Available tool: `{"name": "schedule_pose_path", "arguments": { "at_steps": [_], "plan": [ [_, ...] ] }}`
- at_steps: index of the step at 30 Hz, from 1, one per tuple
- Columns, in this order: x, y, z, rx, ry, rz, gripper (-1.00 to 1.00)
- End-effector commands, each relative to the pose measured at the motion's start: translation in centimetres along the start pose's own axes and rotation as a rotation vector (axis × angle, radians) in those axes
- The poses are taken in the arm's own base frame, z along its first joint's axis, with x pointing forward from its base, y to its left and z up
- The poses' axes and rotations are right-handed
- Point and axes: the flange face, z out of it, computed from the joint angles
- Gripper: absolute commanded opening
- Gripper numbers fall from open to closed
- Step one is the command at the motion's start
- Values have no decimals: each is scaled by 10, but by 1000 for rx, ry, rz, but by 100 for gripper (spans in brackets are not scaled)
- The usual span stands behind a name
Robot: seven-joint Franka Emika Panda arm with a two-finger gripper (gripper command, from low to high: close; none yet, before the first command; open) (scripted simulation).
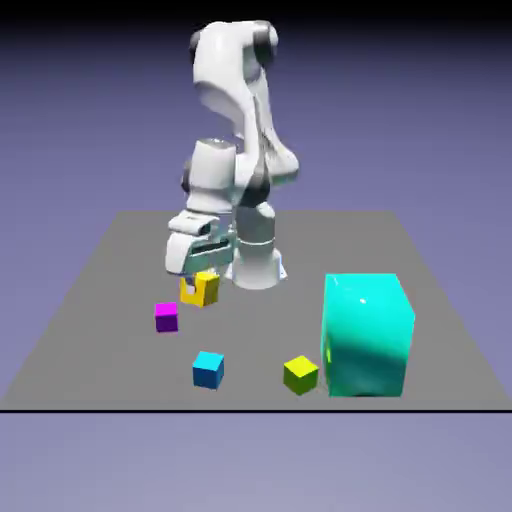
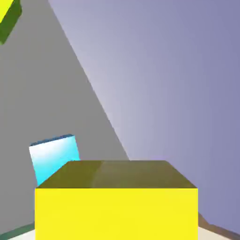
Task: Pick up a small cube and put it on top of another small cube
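A white robot arm with a two-finger gripper (image 1: 201, 284) reaches over a dark grey table (image 1: 110, 372). The gripper is clamped on a small orange-yellow cube (image 1: 207, 289), which looks bright yellow and fills the bottom middle of the hand view, with a fingertip on either side.

The cube has flat faces and sharp edges. It is probably light and stiff, unlikely to dent or break, though its smooth sides might let it slip or turn if pinched off-centre. The best hold is across two opposite side faces, near their middle, keeping the underside free for stacking.

The held cube lies between the fingers, just below the hand, and looks tilted in the exterior view. Near it, towards the camera and the exterior view's left, a small cube with a magenta top and purple sides (image 1: 166, 318) sits on the table, apart from the gripper, its top bare.
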Motion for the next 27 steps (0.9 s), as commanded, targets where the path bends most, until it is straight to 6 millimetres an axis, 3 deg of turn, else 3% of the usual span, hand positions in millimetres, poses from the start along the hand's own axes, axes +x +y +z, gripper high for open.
{"name": "schedule_pose_path", "arguments": {
  "at_steps": [1, 4, 6, 9, 10, 15, 27],
  "plan": [
    [-20, 18, 5, 5, -21, 87, -100],
    [-82, 61, 20, 28, -84, 345, -100],
    [-123, 78, 30, 48, -125, 507, -100],
    [-168, 67, 49, 79, -203, 668, -100],
    [-165, 45, 57, 82, -235, 632, -100],
    [-161, 33, 81, 153, -250, 618, -100],
    [-176, 35, 123, 92, -236, 632, -100]
  ]
}}
